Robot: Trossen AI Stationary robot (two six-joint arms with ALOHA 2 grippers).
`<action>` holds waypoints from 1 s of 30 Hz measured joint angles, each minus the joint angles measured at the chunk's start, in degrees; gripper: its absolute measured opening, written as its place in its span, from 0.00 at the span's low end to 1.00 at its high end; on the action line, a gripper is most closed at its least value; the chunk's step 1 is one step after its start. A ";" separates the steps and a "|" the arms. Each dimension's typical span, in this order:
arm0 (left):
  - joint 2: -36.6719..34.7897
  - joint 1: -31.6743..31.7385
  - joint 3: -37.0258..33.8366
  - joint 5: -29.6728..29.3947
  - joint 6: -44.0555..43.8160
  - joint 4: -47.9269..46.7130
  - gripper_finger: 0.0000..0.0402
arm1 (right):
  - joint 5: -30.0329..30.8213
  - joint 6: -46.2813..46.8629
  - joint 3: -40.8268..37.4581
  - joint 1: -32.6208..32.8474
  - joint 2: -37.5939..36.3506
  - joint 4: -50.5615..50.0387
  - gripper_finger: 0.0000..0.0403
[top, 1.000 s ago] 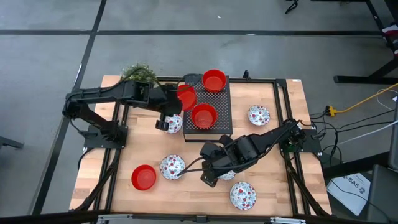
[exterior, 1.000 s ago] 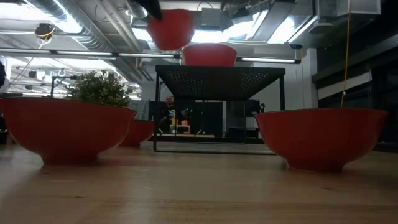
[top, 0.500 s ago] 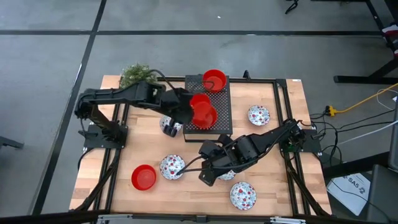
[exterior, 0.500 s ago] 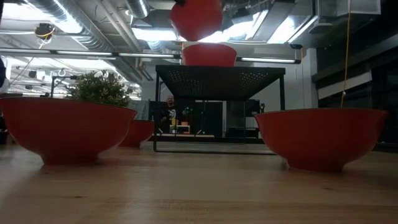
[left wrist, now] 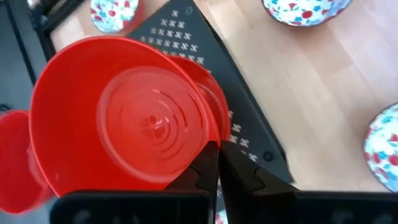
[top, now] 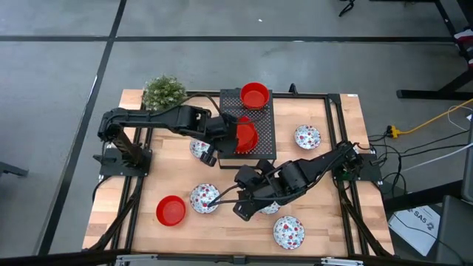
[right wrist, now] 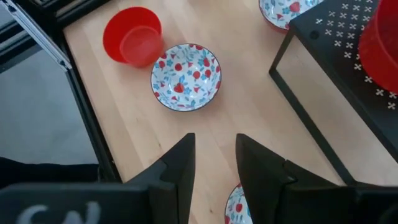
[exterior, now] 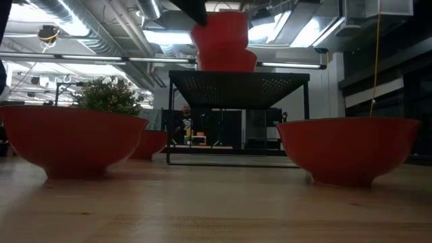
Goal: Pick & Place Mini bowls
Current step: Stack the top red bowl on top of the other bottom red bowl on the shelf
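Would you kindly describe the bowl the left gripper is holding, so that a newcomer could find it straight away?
Start at the black box at the table's far middle. The left gripper is shut on a red bowl over the box's near half, right above another red bowl that sits on the box. It is the only bowl pinched by its rim and tipped on edge; the rest sit flat.

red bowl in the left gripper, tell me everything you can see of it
The red bowl is small, round, glossy and plain, plastic by its look, with faint rings moulded in its bottom. The left gripper is shut on its rim. It is tipped on its side, mouth toward the wrist camera, above the black perforated box. From table height it sits right over a second red bowl on the box; whether they touch is unclear.
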 joint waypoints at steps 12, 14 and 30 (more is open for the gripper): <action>1.51 0.50 -0.05 0.14 1.44 1.48 0.01 | 0.22 0.00 0.00 0.00 0.00 0.62 0.29; 1.53 0.48 -0.05 0.16 1.43 1.59 0.01 | 0.24 0.00 0.00 0.00 0.00 0.62 0.29; 1.53 0.48 -0.05 -1.08 1.50 1.61 0.21 | 0.24 -1.32 0.00 0.00 0.00 0.64 0.29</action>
